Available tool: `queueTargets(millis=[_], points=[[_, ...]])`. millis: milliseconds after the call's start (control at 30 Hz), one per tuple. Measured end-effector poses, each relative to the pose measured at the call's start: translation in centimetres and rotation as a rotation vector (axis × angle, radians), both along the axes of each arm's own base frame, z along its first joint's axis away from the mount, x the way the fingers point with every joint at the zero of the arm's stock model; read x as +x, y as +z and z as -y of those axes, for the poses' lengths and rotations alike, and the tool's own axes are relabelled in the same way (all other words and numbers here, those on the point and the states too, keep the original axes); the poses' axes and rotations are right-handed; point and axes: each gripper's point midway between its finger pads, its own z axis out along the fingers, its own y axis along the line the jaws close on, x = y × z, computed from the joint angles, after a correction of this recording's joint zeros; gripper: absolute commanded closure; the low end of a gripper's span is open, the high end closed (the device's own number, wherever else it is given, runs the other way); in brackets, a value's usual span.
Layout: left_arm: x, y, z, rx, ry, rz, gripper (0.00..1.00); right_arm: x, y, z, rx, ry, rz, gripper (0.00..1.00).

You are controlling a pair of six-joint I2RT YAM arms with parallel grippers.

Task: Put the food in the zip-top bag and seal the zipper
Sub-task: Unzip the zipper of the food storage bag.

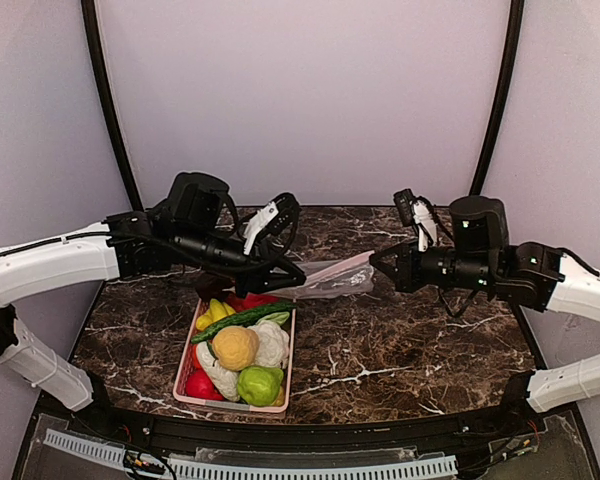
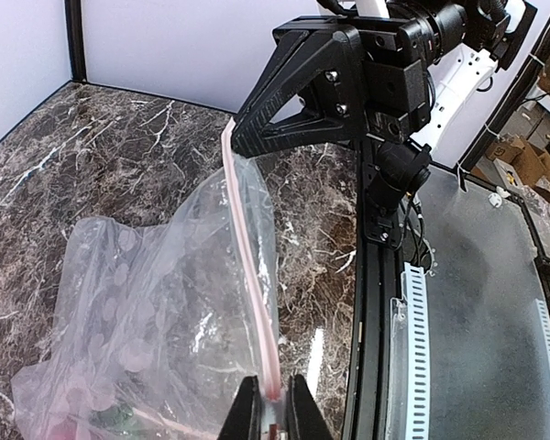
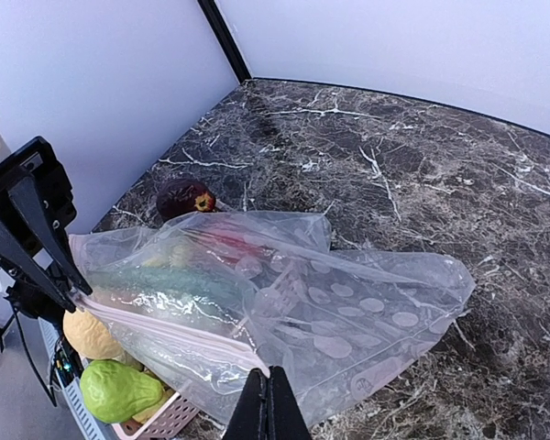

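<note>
Left gripper (image 2: pixel 273 408): pressed together, pinching one end of pale pink zipper strip (image 2: pixel 250 266).
Right gripper (image 3: pixel 268 403): pinching opposite end.
Clear dotted zip-top plastic bag (image 1: pixel 332 278): slung between both tools.
Plastic toy produce (image 1: pixel 235 347): in pink slatted basket (image 1: pixel 225 404) below left tool.

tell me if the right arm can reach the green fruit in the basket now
Probably not yet. The right gripper is shut on the zipper, holding the zip-top bag stretched to the left gripper. The green fruit lies uncovered in the near corner of the basket, but the gripper must let go first.
</note>
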Motion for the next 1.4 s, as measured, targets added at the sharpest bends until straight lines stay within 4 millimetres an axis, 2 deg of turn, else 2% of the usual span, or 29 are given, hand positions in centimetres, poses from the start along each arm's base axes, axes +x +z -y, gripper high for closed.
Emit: queueTargets(millis=[500,800,1400], points=[[0.0,-0.7,-1.0,0.009,0.015,-0.006,0.99,0.4,-0.5,1.1,-0.016,-0.026,-0.014,1.00],[0.3,-0.7,-1.3,0.009,0.025,-0.007,0.99,0.3,0.3,1.9,-0.001,-0.040,-0.002,1.00],[0.8,-0.6,-1.7,0.006,0.036,-0.009,0.99,0.6,0.4,3.4,-0.013,-0.084,-0.002,1.00]])
